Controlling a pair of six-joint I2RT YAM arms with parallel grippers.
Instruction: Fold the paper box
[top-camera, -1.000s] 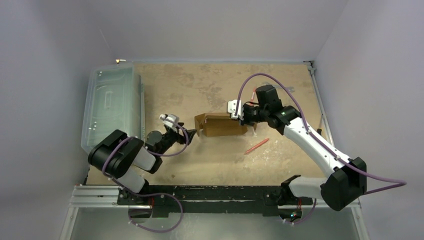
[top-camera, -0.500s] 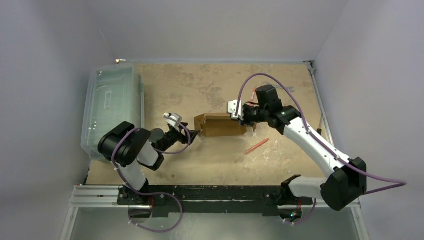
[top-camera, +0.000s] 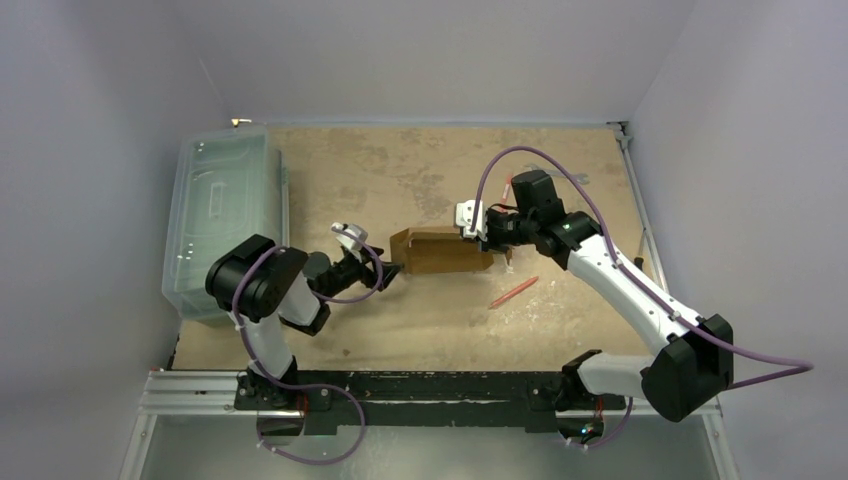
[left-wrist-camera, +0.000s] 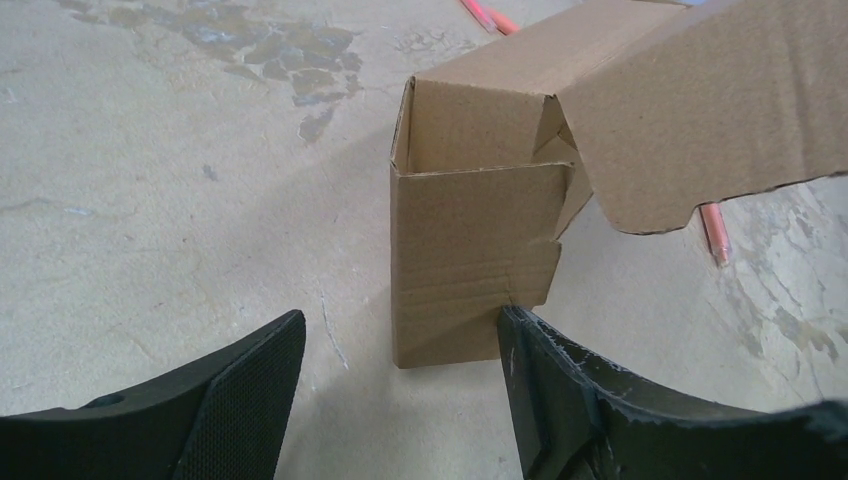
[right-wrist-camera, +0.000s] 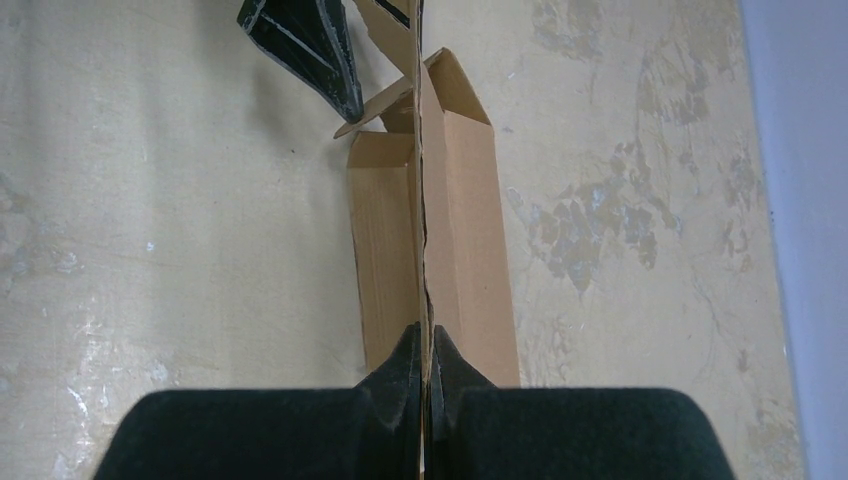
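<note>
The box (top-camera: 440, 252) is plain brown cardboard, faintly ribbed with corrugation lines and paler along its cut edges. My left gripper (left-wrist-camera: 400, 320) is matte black, with a fine dotted mesh grain on one inner pad. My right gripper (right-wrist-camera: 425, 335) is black too, with a speckled, felt-like surface. The table (top-camera: 400, 330) is sandy beige, mottled with darker grey-brown blotches, heaviest toward 12 o'clock. At 4 o'clock from the box is a red-orange stick (top-camera: 512, 292). At 9 o'clock, the bin (top-camera: 215, 220) is clear with a pale green tint. My left and right arms are white with black joints. The cables (top-camera: 515, 149) are purple, the walls (top-camera: 420, 50) pale lavender-grey.
</note>
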